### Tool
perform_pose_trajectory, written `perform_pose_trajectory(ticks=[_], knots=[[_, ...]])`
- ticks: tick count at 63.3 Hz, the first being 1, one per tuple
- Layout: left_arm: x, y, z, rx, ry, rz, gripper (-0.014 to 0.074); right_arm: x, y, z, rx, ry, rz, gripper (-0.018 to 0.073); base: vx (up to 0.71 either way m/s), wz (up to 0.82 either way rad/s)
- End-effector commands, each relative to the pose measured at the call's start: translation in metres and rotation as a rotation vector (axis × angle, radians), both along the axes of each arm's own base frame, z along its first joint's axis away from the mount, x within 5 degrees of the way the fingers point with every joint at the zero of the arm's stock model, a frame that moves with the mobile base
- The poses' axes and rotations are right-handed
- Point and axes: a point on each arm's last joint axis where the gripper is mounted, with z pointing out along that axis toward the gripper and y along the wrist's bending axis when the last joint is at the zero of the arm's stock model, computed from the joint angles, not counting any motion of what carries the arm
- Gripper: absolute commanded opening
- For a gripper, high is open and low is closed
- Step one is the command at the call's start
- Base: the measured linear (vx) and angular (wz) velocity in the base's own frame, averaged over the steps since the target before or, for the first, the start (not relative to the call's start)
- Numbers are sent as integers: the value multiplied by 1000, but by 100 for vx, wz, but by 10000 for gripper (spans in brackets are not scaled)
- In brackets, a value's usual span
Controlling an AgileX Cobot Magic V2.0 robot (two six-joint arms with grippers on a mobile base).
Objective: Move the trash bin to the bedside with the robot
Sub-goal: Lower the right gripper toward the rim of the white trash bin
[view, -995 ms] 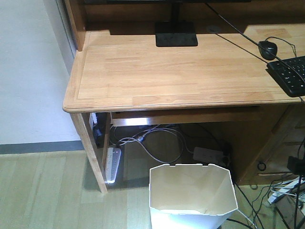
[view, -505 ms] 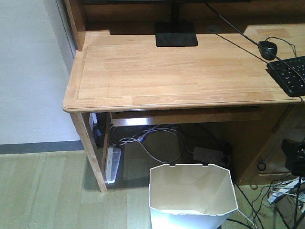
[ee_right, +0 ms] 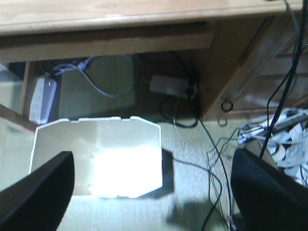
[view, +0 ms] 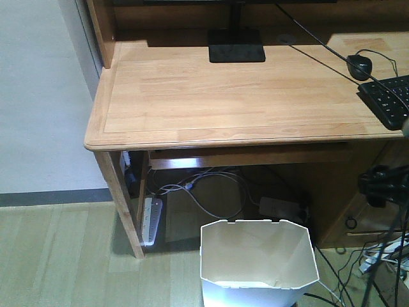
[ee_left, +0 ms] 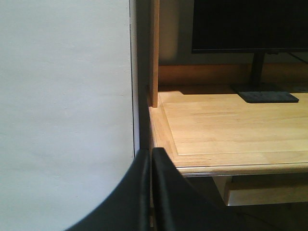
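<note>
**Lining up the right claw over the bin's rim**

The right claw (ee_right: 151, 168) is spread wide and holds nothing. The white trash bin (ee_right: 96, 159) stands on the floor below it, with its mouth sitting mostly toward the claw's left finger (ee_right: 38, 190). I judge the step in hand to be taking hold of the rim. To do that well, the claw should drop straight down over one wall, so that one finger goes inside and one outside, then pinch on a flat facet and not on a notch. It should stay clear of the loose cables (ee_right: 211, 159) lying under the claw's right side, which could snag when the bin is dragged.

The left claw (ee_left: 150, 163) is pressed closed on nothing and looks past the desk (ee_left: 231, 130) corner.

The bin's base is cut off in the front view, its floor is washed out by glare in the wrist view, and the bed appears in no view.
</note>
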Motion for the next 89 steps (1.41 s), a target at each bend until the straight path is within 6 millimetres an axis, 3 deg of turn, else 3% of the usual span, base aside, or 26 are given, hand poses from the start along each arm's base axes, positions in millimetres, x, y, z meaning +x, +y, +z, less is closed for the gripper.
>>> perform_pose_trajectory(ticks=[1, 15, 32, 45, 69, 89], knots=[[1, 0, -3, -17, -54, -2, -6, 26, -2, 0, -18, 6, 13, 610, 0, 0], [1, 0, -3, -17, -54, -2, -6, 58, -5, -47, -42, 206, 55, 596, 0, 0], [1, 0, -3, -17, -54, -2, -6, 81, -39, -102, 83, 384, -19, 592, 0, 0], [1, 0, -3, -17, -54, -2, -6, 98, -39, -136, 110, 425, 90, 592, 0, 0], [1, 0, -3, -17, -54, -2, -6, 100, -43, -220, 76, 569, 158, 590, 0, 0], [1, 0, -3, -17, -54, -2, -6, 118, -46, -275, 68, 640, 238, 590, 0, 0]])
